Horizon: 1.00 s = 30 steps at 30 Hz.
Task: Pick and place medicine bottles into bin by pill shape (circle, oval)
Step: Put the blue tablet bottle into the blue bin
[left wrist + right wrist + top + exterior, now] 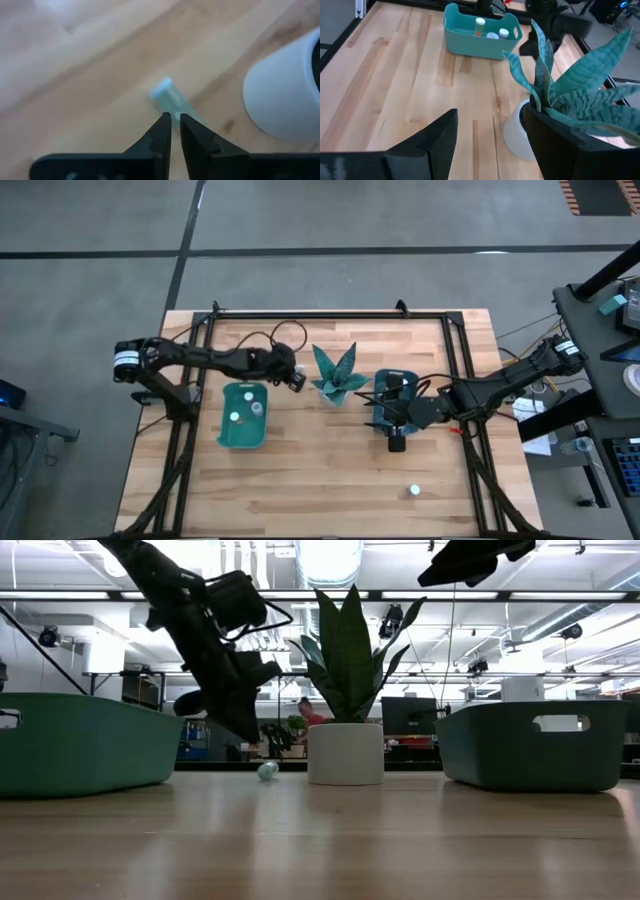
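Note:
A small pale bottle with a white cap (167,96) lies on its side on the table beside the plant's white pot (285,95); it also shows in the low view (267,771). My left gripper (175,119) hovers just above it, fingers shut, between the left teal bin (224,425) and the plant (338,375). Several bottles (492,34) stand in the left bin. My right gripper (490,112) is open and empty, raised at the near edge of the right teal bin (385,377). Another bottle (414,491) lies near the table's front.
The teal spiky plant in its white pot (345,753) stands mid-table between the two bins, close beside my left gripper. A black frame (330,314) runs around the tabletop. Bare wood lies toward the near edge.

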### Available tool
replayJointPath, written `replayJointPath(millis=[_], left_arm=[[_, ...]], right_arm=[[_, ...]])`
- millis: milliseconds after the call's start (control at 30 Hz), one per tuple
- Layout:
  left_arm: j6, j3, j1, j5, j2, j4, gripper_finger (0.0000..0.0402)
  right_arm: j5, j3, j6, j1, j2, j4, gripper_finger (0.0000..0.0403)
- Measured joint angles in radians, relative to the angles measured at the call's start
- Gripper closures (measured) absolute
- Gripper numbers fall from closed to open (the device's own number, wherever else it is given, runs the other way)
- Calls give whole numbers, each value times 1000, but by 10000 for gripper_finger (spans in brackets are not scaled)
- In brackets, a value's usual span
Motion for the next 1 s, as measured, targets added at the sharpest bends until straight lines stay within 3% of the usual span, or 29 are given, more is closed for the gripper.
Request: replayJointPath(millis=[167, 400, 800, 1000], left_arm=[[-149, -4, -53, -20, 11, 12, 390], [-167, -6, -55, -47, 25, 114, 385], [-164, 1, -54, -128, 113, 122, 256], [-156, 1, -54, -133, 167, 168, 222]], right_arm=[[0, -1, -11, 0, 0, 12, 184], [0, -1, -10, 0, 0, 13, 184], [0, -1, -14, 0, 0, 11, 184], [0, -1, -14, 0, 0, 13, 184]])
